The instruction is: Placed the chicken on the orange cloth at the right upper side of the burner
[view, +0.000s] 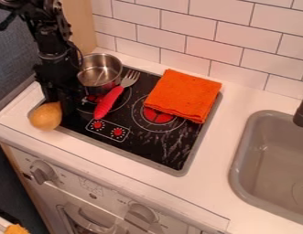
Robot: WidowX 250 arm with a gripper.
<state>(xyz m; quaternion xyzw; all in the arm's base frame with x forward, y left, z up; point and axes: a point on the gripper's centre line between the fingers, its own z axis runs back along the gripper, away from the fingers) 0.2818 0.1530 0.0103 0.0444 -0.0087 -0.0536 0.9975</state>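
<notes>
The black gripper [60, 101] is low over the left front corner of the stovetop, right at the brown chicken [45, 116]. The rounded chicken is by the stove's left edge, in front of and touching or nearly touching the gripper; whether it is held is unclear. A folded orange cloth [183, 96] lies on the upper right of the black burner surface [147, 148], partly over the right burner ring, well to the right of the gripper.
A metal pot [100, 72] stands at the back left of the stove. Beside it lies a fork with a red handle [109, 102], between gripper and cloth. The tiled wall [178, 27] runs behind; a grey sink [269, 160] is at the right.
</notes>
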